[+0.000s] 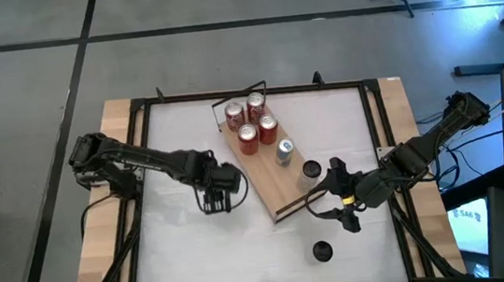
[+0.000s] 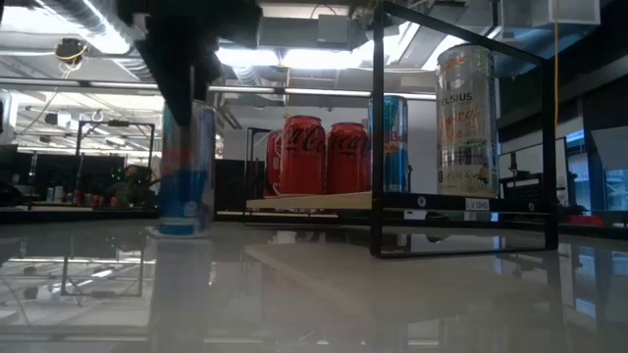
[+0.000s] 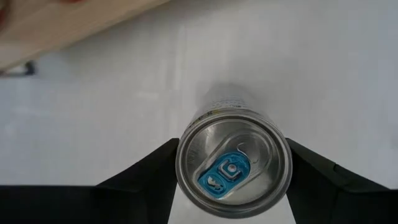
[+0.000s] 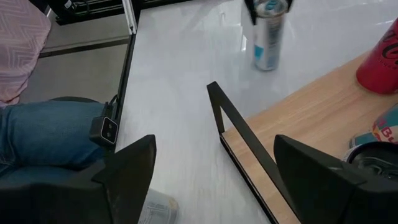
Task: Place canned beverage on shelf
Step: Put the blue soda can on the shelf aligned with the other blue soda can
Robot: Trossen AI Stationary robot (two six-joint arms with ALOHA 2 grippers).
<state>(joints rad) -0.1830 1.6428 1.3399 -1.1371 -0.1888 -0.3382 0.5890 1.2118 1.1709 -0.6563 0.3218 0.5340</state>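
The left tool (image 1: pixel 213 201) stands over the white surface (image 1: pixel 189 260) toward its left side, its two fingers (image 3: pixel 149 171) pressed against either side of a slim blue-and-silver can (image 3: pixel 233 162); it grips the can, which hangs upright just above the surface, just off the shelf's left long edge. The shelf (image 1: pixel 271 191) lies diagonally across the middle, carrying four red cans (image 1: pixel 250 120) near its far end and a silver-blue can (image 1: pixel 284 151) at mid-board. The right tool (image 1: pixel 336 196) waits with its jaws spread and empty beside the shelf's near end and its black wire rail (image 4: pixel 239 134); two dark-topped cans (image 1: pixel 321 250) stand close by, one on the shelf's near end and one on the surface. The main risk, as I judge it, is the lift: raised too little, the can's base would catch the board's edge and tip. A careless approach could also knock the silver-blue can, and a tall narrow can released off-vertical would likely topple.
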